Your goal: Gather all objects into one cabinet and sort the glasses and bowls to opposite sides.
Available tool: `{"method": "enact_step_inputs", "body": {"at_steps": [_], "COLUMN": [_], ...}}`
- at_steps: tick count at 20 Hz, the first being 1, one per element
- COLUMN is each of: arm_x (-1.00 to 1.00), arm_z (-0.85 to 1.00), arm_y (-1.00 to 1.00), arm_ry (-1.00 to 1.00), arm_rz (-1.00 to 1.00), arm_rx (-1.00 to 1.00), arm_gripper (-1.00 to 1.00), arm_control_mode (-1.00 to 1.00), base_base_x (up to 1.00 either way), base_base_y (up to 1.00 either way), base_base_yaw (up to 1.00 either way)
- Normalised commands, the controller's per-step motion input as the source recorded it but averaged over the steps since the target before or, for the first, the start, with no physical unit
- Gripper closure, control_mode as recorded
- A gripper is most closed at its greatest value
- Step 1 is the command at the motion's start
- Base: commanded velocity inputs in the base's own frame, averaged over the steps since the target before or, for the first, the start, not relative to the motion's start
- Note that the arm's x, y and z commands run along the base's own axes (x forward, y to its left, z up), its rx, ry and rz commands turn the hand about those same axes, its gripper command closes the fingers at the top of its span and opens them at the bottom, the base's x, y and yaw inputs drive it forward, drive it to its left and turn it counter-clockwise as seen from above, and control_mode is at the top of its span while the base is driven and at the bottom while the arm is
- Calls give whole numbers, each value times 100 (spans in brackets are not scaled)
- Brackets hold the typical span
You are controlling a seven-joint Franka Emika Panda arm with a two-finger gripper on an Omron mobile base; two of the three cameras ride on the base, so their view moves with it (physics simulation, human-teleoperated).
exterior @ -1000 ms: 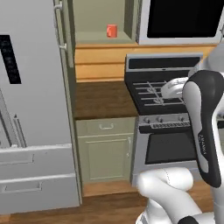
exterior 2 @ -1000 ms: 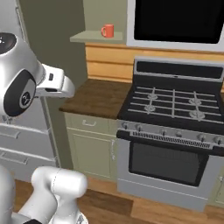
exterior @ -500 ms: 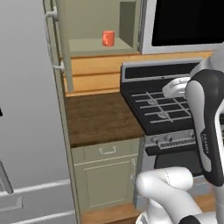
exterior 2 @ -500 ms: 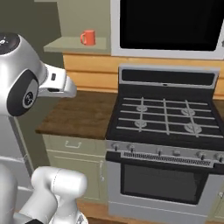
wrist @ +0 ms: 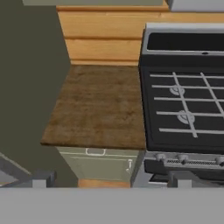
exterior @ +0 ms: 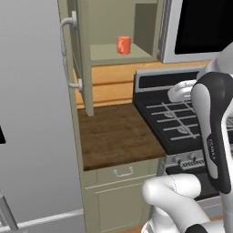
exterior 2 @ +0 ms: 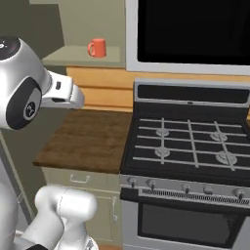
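Observation:
One orange-red handled cup (exterior: 124, 44) stands alone on the lower shelf of the open olive-green wall cabinet (exterior: 113, 57), and it is also plain from the right as the cup (exterior 2: 97, 48). The cabinet door (exterior: 78, 59) swings out toward me with its pale grey curved handle (exterior: 68, 25). My gripper (wrist: 109, 181) hangs open in the air short of the counter's front edge with nothing between its fingertips (wrist: 41, 179). The cup sits well above and beyond it. The other cups and the dark brown bowl are out of view.
A bare brown wooden counter (exterior: 118, 132) lies under the cabinet. To its right stand a black gas stove (exterior 2: 190, 141) and, above it, a microwave (exterior 2: 190, 29). A grey fridge (exterior: 32, 113) walls off the left. Low cupboards (exterior: 123, 182) sit below the counter.
The base has driven closer to the counter, so both base views shifted and everything looks larger. The cup stays on its shelf and the arm keeps its pose.

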Motion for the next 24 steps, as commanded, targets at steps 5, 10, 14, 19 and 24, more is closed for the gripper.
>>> {"method": "enact_step_inputs", "body": {"at_steps": [5,10,14,19,24], "arm_x": [0,0,0,32,65], "arm_z": [0,0,0,1,34], "arm_y": [0,0,0,15,20], "arm_ry": [0,0,0,-15,-13], "arm_rz": [0,0,0,-4,0], "arm_rx": [0,0,0,-1,-1], "arm_gripper": [-100,-100,-100,-100,-100], "arm_control_mode": [100,100,100,-100,-100], "base_base_x": [57,67,19,0,0], "base_base_y": [22,21,19,0,0], "base_base_yaw": [2,3,9,0,0]}}
